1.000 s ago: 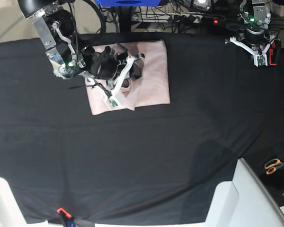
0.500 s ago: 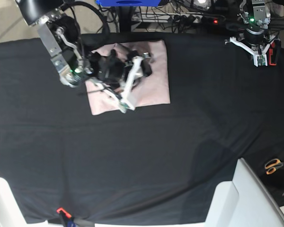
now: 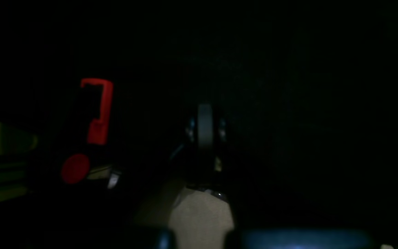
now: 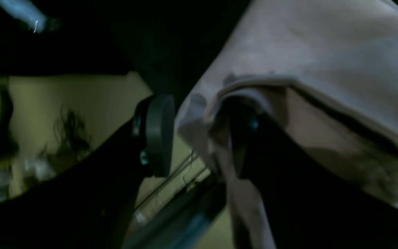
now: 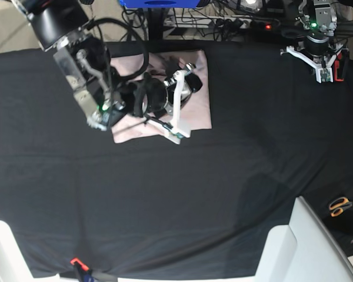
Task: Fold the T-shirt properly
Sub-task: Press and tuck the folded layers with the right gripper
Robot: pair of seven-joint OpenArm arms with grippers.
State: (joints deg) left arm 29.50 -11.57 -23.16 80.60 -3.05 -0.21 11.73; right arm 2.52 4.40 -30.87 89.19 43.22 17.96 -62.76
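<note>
Fingers on the right gripper [image 4: 199, 136]: clearly apart, not clamped. One stands by the outer edge of the T-shirt [image 4: 323, 31], the other overlaps a raised fold; can't tell if its tip is under the lip or just in front. No firm grip visible. Left gripper [image 5: 322, 71]: closed, nothing visible in it, parked around 1-2 o'clock in the base view, well apart from the shirt.

Shirt is at 11 o'clock in the base view, on the black cloth [image 5: 165, 205], partly covered by the right arm. Looks partly folded, with the far part bunched under the gripper. Step in hand is probably tidying or setting a fold with the right arm; could be release or regrasp, can't tell which.

How I'd do it:
- Before lifting, get both fingertips clear of the lip. A snagged tip would drag the top layer and open the fold.
- If regrasping, straddle the edge squarely, go low, close on all the layers meant to move. Catching one layer will skew it.
- Lift only slightly, carry toward 6 o'clock, lay down slowly, edges lined up.
- Watch the loose flap at 6 o'clock in the right wrist view; it may tuck under crooked.
- Then smooth with light pressure from the middle outward. Cotton creases if pushed.
</note>
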